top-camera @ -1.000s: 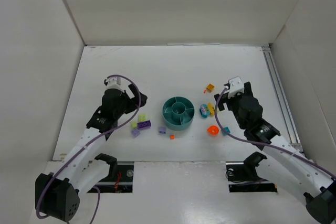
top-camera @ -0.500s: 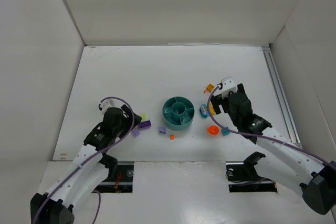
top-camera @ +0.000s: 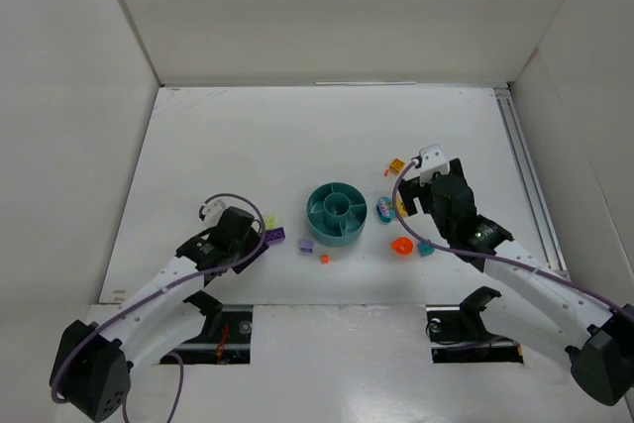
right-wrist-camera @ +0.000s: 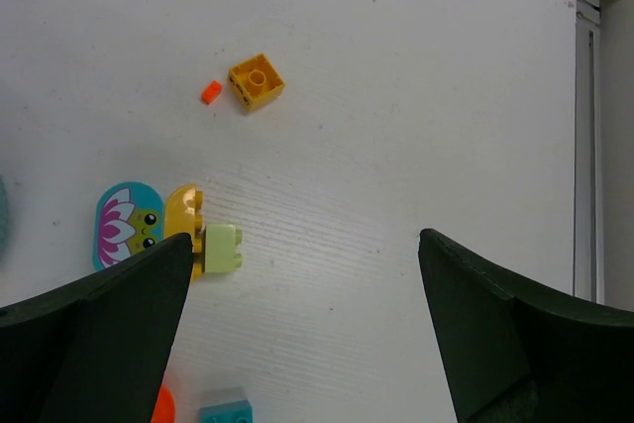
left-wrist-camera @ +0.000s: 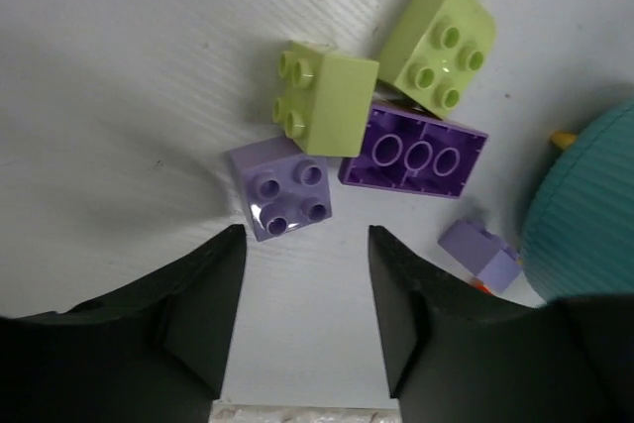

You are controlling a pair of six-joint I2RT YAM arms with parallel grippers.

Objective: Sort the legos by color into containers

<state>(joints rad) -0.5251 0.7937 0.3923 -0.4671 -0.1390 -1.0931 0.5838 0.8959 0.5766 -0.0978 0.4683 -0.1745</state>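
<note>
1. A white table (top-camera: 248, 136) inside white walls fills my feed.
2. My left gripper (left-wrist-camera: 305, 245) is half open and empty, low over the table. A small lilac square plastic brick (left-wrist-camera: 282, 188) sits just beyond its fingertips. An upturned purple rectangular plastic brick (left-wrist-camera: 414, 158) and the round teal plastic dish (left-wrist-camera: 584, 215) are near.
3. My right gripper (right-wrist-camera: 302, 245) gapes wide and empty above a pale yellow-green plastic brick (right-wrist-camera: 223, 248).

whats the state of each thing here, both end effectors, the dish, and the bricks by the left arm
left end effector, open, empty
right end effector, open, empty
teal dish, upright, no bricks seen inside
dark purple brick, upside down, hollow side up
lilac brick, studs up
square yellow-green brick, on its side
</note>
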